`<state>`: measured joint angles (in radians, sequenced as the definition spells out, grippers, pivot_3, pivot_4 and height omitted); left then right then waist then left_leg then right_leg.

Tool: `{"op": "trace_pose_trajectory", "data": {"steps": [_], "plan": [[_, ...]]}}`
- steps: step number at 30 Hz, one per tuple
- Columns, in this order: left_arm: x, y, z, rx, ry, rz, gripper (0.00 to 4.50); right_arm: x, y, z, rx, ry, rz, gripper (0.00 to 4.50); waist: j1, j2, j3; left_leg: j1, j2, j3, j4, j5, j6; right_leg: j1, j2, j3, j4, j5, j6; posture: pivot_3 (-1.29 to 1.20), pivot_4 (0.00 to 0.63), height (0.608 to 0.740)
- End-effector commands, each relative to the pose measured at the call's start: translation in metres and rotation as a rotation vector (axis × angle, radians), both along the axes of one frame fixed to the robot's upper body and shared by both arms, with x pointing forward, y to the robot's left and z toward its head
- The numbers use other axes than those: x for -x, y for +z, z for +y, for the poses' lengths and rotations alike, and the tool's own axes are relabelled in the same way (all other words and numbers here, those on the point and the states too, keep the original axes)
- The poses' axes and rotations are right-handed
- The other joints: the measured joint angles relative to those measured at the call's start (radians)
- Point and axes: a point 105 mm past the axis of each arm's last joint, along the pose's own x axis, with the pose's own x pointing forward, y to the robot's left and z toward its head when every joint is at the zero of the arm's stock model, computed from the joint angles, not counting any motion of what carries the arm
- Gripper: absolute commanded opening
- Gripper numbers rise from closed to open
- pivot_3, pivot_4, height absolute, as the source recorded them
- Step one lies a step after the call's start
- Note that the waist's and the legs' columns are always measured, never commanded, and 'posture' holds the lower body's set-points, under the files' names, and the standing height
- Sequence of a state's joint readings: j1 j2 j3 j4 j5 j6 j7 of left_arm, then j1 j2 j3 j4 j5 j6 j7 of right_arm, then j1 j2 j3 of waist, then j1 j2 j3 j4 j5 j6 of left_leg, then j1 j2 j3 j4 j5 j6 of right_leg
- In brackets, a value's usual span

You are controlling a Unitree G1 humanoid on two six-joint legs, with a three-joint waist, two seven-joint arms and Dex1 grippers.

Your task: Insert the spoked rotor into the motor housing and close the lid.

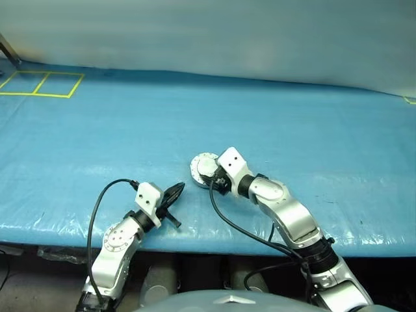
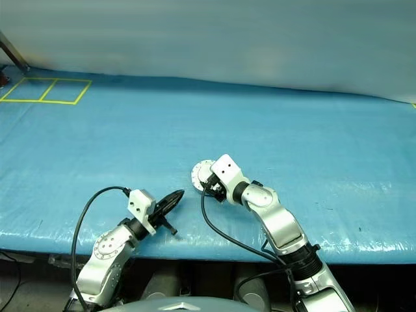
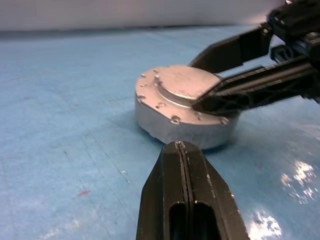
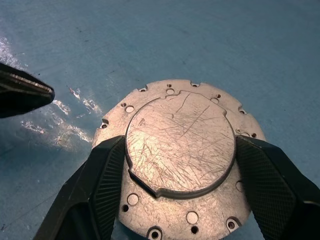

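- Grey metal, the lid [image 4: 180, 145] lies shut on the motor housing [image 3: 165, 117]; our right tool [image 4: 180, 165] straddles its raised disc, fingers [image 4: 105, 180] at either side.
- We should press squarely, left tool [image 3: 181, 150] closed, empty, just beside.
- Blue table [image 1: 292, 130] offers ample room; its near edge lies close.

Robot test bench: blue tarp-covered table [image 1: 260, 117], yellow tape squares [image 1: 42, 84].

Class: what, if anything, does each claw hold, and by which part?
Right claw grips the lid of the motor housing by its opposite edges. Left claw is shut, empty.
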<state>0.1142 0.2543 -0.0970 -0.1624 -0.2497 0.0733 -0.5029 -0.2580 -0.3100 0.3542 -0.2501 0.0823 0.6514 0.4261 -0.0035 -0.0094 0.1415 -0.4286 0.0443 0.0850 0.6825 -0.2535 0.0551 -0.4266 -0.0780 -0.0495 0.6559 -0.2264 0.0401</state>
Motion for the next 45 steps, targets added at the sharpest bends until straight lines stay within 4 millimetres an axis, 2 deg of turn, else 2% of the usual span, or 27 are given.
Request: {"op": "trace_pose_trajectory", "data": {"steps": [1, 5, 8, 12, 16, 21, 27, 31, 35, 40, 45], "plan": [[-0.027, 0.027, 0.013, 0.043, 0.077, -0.02, 0.0, 0.005, -0.033, -0.016, 0.082, -0.068, 0.113, 3.08, 0.001, 0.0, 0.0, 0.0, 0.0, 0.0, 0.0, 0.0, 0.0, 0.0, 0.0, -0.001, 0.0, 0.0, 0.0, 0.0, 0.15, 0.74], [-0.049, 0.036, 0.009, 0.155, -0.002, 0.121, 0.0, 0.006, -0.034, -0.014, 0.081, -0.065, 0.117, 3.08, 0.001, -0.001, -0.001, 0.0, 0.0, -0.001, 0.0, 0.001, 0.001, 0.001, 0.006, -0.001, 0.0, 0.0, 0.0, 0.0, 0.15, 0.74], [-0.06, 0.045, -0.001, 0.145, -0.097, 0.159, 0.0, 0.006, -0.034, -0.014, 0.081, -0.069, 0.118, 3.08, -0.002, -0.002, -0.001, 0.001, -0.001, -0.001, 0.0, 0.001, 0.001, 0.002, 0.007, -0.001, 0.0, 0.0, 0.001, 0.0, 0.15, 0.74], [-0.073, 0.039, -0.014, 0.125, -0.181, 0.287, 0.0, 0.006, -0.034, -0.015, 0.079, -0.08, 0.118, 3.08, 0.0, -0.002, 0.0, 0.002, -0.001, -0.002, 0.0, 0.001, 0.001, 0.009, 0.009, 0.0, -0.001, 0.0, 0.001, 0.0, 0.15, 0.74], [-0.08, 0.038, -0.029, 0.1, -0.245, 0.33, 0.0, 0.006, -0.034, -0.014, 0.076, -0.089, 0.116, 3.08, -0.004, -0.002, 0.0, 0.004, 0.0, -0.003, 0.0, 0.001, 0.001, 0.012, 0.01, -0.001, -0.004, 0.0, 0.002, 0.0, 0.15, 0.74], [-0.081, 0.028, -0.044, 0.031, -0.31, 0.378, 0.0, 0.006, -0.035, -0.015, 0.074, -0.105, 0.115, 3.08, -0.007, -0.002, 0.0, 0.004, 0.001, -0.005, -0.001, 0.001, 0.001, 0.014, 0.012, 0.001, -0.011, 0.003, 0.004, 0.0, 0.15, 0.74], [-0.077, 0.008, -0.041, -0.113, -0.299, 0.433, 0.0, 0.008, -0.034, -0.014, 0.051, -0.117, 0.143, 3.08, -0.005, -0.002, -0.001, 0.005, 0.001, -0.006, -0.002, 0.0, 0.001, 0.013, 0.012, 0.001, -0.012, 0.004, 0.002, 0.0, 0.15, 0.74], [-0.071, 0.005, -0.042, -0.109, -0.315, 0.449, 0.0, 0.011, -0.027, -0.008, -0.023, -0.089, 0.168, 3.08, -0.005, -0.001, -0.001, 0.006, 0.0, -0.006, -0.002, 0.0, 0.001, 0.014, 0.01, 0.001, -0.013, 0.005, 0.001, 0.0, 0.15, 0.74], [-0.065, 0.004, -0.044, -0.113, -0.333, 0.451, 0.0, 0.015, -0.025, -0.009, -0.053, -0.09, 0.18, 4.47, -0.004, -0.001, -0.001, 0.006, 0.0, -0.006, -0.003, -0.001, 0.002, 0.014, 0.003, -0.001, -0.013, 0.005, -0.001, 0.0, 0.15, 0.74], [-0.064, 0.005, -0.043, -0.113, -0.332, 0.441, 0.0, 0.033, -0.002, -0.019, -0.222, -0.079, 0.149, 4.47, 0.005, -0.002, -0.001, 0.006, -0.001, -0.006, -0.003, -0.003, 0.003, 0.014, 0.002, -0.004, -0.014, 0.004, -0.001, 0.0, 0.15, 0.74], [-0.064, 0.007, -0.043, -0.118, -0.343, 0.428, 0.0, 0.048, 0.02, -0.044, -0.495, -0.206, 0.197, 4.47, 0.008, -0.001, -0.001, 0.003, -0.001, -0.005, -0.003, -0.004, 0.003, 0.015, 0.002, -0.004, -0.014, 0.003, -0.001, 0.0, 0.15, 0.74]]}}
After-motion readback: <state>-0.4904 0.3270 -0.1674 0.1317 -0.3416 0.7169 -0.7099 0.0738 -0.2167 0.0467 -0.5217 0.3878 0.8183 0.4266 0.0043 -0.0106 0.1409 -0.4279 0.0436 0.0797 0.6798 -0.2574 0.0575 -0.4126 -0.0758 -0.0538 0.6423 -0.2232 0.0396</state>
